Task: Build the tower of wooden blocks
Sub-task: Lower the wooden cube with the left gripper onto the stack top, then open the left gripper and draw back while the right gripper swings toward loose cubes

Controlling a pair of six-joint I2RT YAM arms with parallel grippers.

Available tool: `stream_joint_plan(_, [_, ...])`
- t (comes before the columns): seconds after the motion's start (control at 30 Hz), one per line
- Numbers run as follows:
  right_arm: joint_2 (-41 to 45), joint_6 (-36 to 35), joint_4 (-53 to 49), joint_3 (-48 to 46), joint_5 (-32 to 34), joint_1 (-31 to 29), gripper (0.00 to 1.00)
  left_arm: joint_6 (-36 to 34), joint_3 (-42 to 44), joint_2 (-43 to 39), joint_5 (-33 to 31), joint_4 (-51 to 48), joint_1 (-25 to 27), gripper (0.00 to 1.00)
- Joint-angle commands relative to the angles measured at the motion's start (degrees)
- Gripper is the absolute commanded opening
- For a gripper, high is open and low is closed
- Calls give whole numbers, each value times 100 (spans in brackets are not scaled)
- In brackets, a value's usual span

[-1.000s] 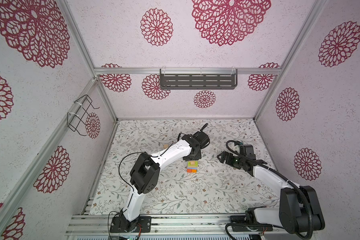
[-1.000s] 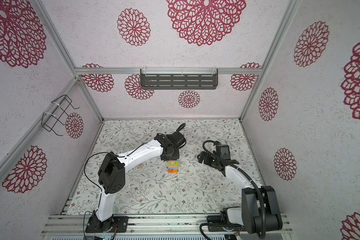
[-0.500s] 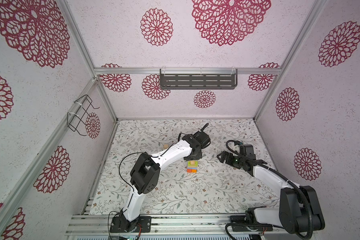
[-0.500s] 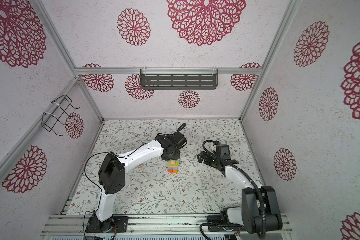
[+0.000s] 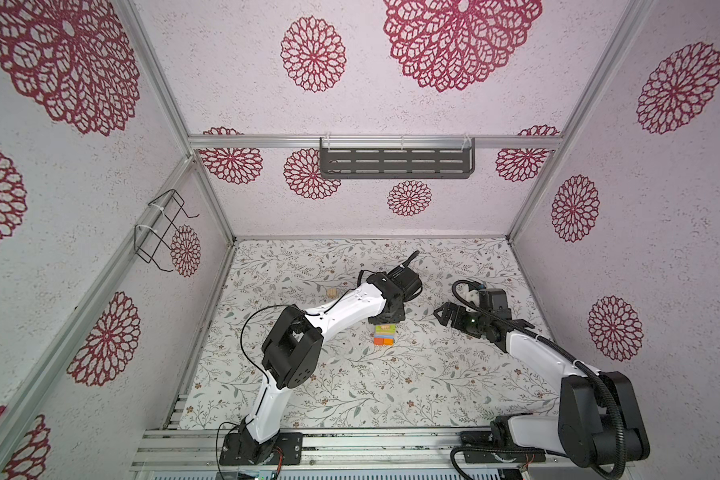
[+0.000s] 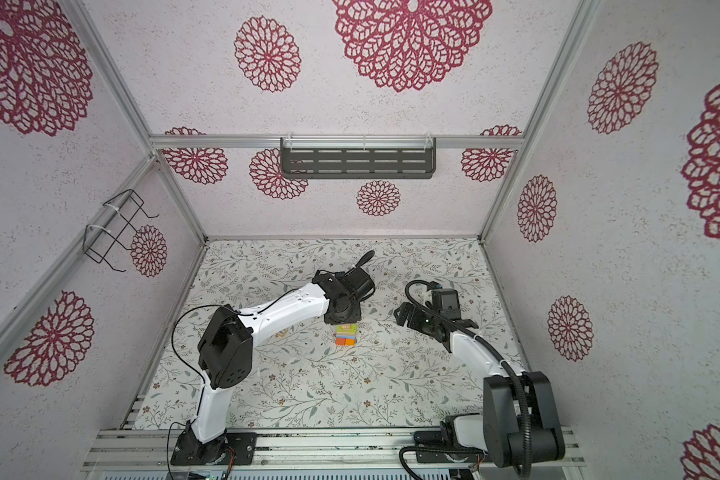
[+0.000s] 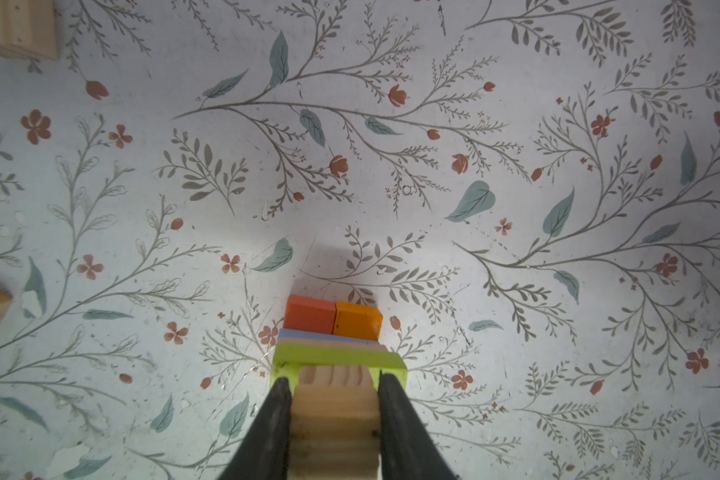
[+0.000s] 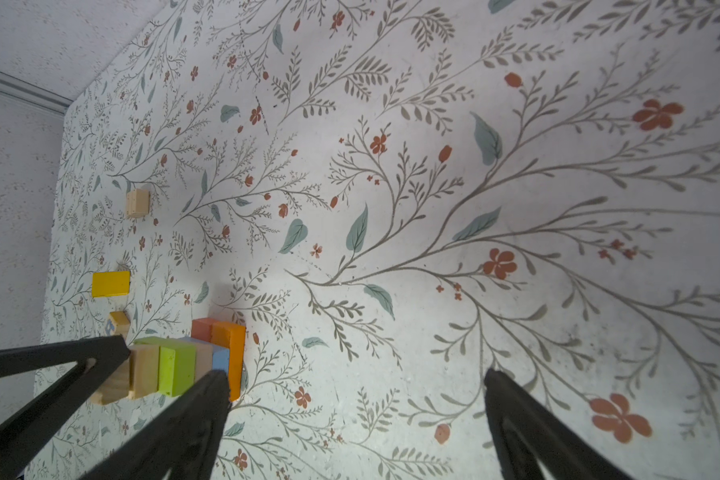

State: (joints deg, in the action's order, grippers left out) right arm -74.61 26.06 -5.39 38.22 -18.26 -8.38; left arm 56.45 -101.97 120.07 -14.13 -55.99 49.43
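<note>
**Left pincer [image 7: 334, 382] placing a natural-wood cube [image 7: 333, 415] atop the tower [image 5: 384, 335]**

The tower stands mid-bench [image 5: 391, 386], just below centre in both top views: one red, one orange brick, then blue, tan and lime-green layers. The left pincer grips the cube over the green; contact looks likely but unconfirmed. The right pincer [image 8: 354, 376] hangs wide open, empty, to its right. Next: release gently, lift straight. Loose: two more cubes [image 8: 137, 203], one yellow piece [image 8: 110, 283].
</note>
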Motion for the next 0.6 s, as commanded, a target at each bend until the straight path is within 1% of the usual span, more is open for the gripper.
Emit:
stream_joint_plan(0.0, [69, -14, 82, -24, -73, 24, 98, 139, 27, 71, -138, 70, 32, 30])
stream_joint_plan(0.17, [69, -14, 73, -25, -72, 29, 98, 139, 13, 78, -147, 79, 32, 31])
stream_joint_plan(0.27, [69, -14, 78, -24, -72, 29, 98, 130, -7, 104, -148, 73, 29, 35])
stream_joint_plan(0.33, [68, -14, 80, -17, -68, 24, 98, 112, -45, 116, -139, 59, 29, 42])
stream_joint_plan(0.57, [67, -37, 74, -12, -61, 22, 98, 69, -278, 100, -313, -150, 46, 85])
